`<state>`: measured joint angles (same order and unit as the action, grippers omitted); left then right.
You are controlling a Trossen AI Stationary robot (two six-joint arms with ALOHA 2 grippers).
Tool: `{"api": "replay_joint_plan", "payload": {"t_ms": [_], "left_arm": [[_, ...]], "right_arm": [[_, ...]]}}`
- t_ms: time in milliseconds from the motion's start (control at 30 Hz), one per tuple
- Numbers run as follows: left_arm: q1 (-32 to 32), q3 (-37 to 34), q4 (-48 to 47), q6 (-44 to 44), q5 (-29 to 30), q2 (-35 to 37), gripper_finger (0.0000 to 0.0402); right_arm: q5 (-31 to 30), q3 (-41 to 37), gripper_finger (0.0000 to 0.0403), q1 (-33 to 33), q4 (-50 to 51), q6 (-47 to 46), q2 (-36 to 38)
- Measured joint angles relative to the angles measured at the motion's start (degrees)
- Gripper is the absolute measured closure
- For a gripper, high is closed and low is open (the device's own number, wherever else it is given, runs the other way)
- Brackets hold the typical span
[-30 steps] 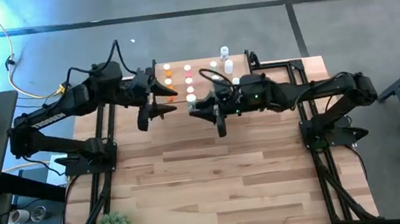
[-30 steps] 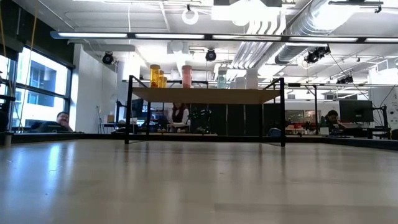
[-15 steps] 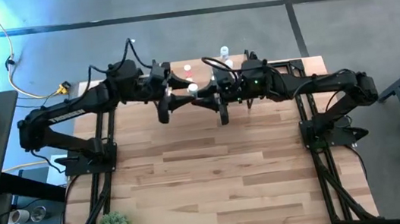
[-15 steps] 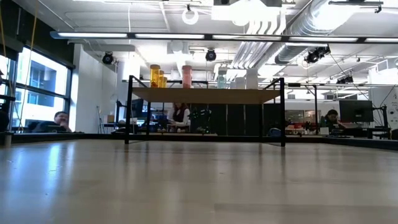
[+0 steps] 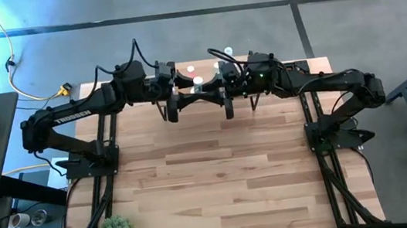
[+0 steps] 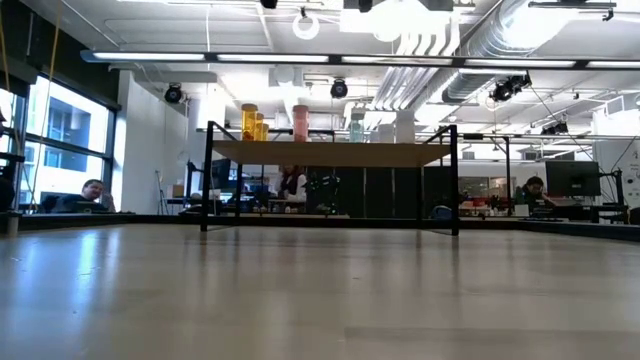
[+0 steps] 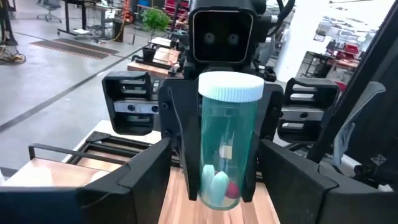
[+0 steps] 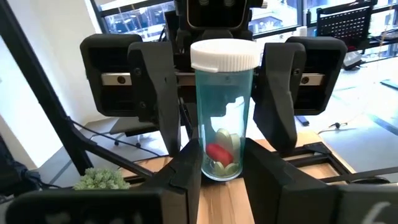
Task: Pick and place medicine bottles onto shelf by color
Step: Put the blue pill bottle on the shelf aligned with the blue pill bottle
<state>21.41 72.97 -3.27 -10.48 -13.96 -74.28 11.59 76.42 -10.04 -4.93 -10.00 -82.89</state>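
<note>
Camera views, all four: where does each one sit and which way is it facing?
High: above the table, looking straight down; left arm and right arm meet tip to tip.
Low: at tabletop height, facing the shelf and room; no arm shows.
Left wrist: faces the right arm; own jaws open beside the bottle.
Right wrist: faces the left arm; own jaws shut on it.
Shared: both wrist views show the bottle.
</note>
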Motion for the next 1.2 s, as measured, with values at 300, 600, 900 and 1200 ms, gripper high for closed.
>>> {"api": "replay_joint_plan", "payload": {"t_ms": [300, 600, 900, 1200], "left_arm": [[-0.1, 0.0, 0.2, 0.1, 0.9, 0.0, 0.0226], [0.0, 0.0, 1.0, 0.6, 1.3, 0.0, 0.0264], [0.0, 0.0, 1.0, 1.7, 1.1, 0.0, 0.0293], [0.0, 0.0, 0.2, 3.6, 0.5, 0.0, 0.0307]], "right_arm": [[0.9, 0.0, 0.0319, -0.2, 0.1, 0.0, 0.0], [1.3, 0.0, 0.0319, -0.1, 1.9, -0.2, 0.0], [0.8, 0.0, 0.0319, -0.1, 1.9, -0.2, 0.0], [0.8, 0.0, 0.0319, -0.2, 2.5, 1.3, 0.0]]}}
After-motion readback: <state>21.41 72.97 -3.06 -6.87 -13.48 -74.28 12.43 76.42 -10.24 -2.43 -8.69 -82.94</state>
